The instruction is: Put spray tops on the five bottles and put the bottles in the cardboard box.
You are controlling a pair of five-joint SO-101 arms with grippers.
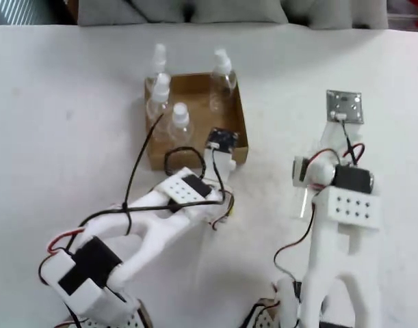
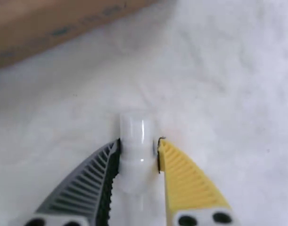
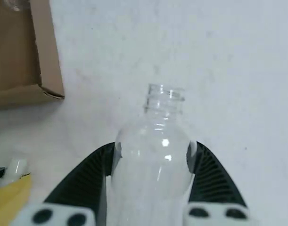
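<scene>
While the right arm is clenching its black jaws round the belly of the uncapped bottle, it is holding that clear bottle over the bench, near the front corner of the cardboard box. The threaded neck is sticking out bare beyond the jaws, which I judge is leaving it free to take a top. The left arm is grasping a clear spray top in its grey and yellow jaws, pinching it from both sides just in front of the box wall, so the top is waiting close to the open neck, likely for fitting. Four capped bottles are standing at the box, three plainly inside; whether the rear one is inside the rim I cannot tell. Dark print is showing on the box wall, too blurred to read
</scene>
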